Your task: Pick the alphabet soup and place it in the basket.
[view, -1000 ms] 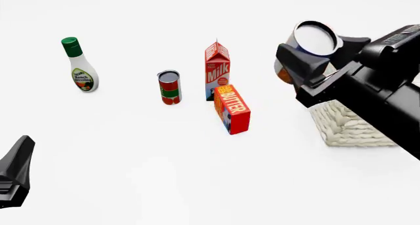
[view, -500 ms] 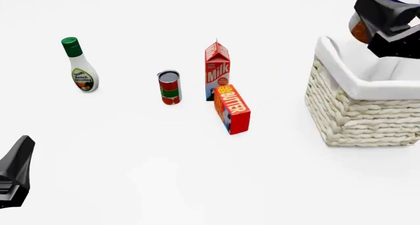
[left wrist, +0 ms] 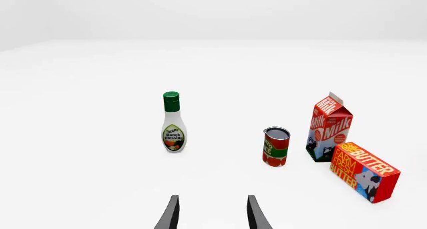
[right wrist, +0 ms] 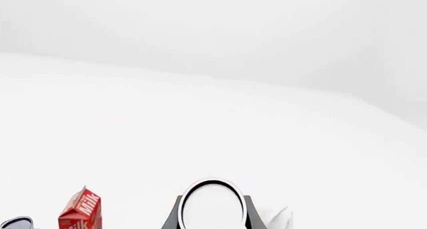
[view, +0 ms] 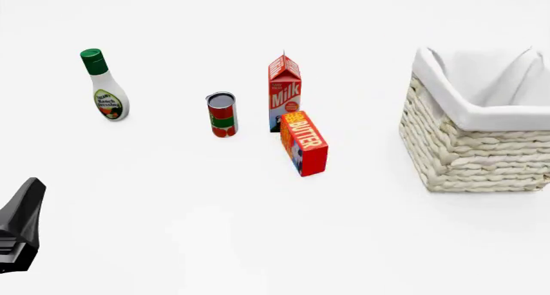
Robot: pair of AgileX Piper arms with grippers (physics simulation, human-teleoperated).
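Note:
The alphabet soup (right wrist: 212,205) shows only in the right wrist view, as a silver-white round top held between the two dark fingers (right wrist: 171,216) of my right gripper (right wrist: 212,218), which is shut on it. Neither the right gripper nor the can shows in the front view. The basket (view: 473,154), cream wicker with a white cloth lining, stands at the right; a corner of its cloth (right wrist: 279,220) shows beside the can. My left gripper (left wrist: 212,216) is open and empty, low at the near left (view: 22,221).
A ranch dressing bottle (view: 105,87) stands far left. A red-and-green can (view: 221,114), a milk carton (view: 284,92) and a butter box (view: 304,143) cluster in the middle. The left wrist view shows the bottle (left wrist: 173,123), can (left wrist: 275,147), milk (left wrist: 330,128) and butter (left wrist: 365,172).
My right arm with the soup can has moved up and to the right, from in front of the basket to out of the front view. The left arm has not moved.

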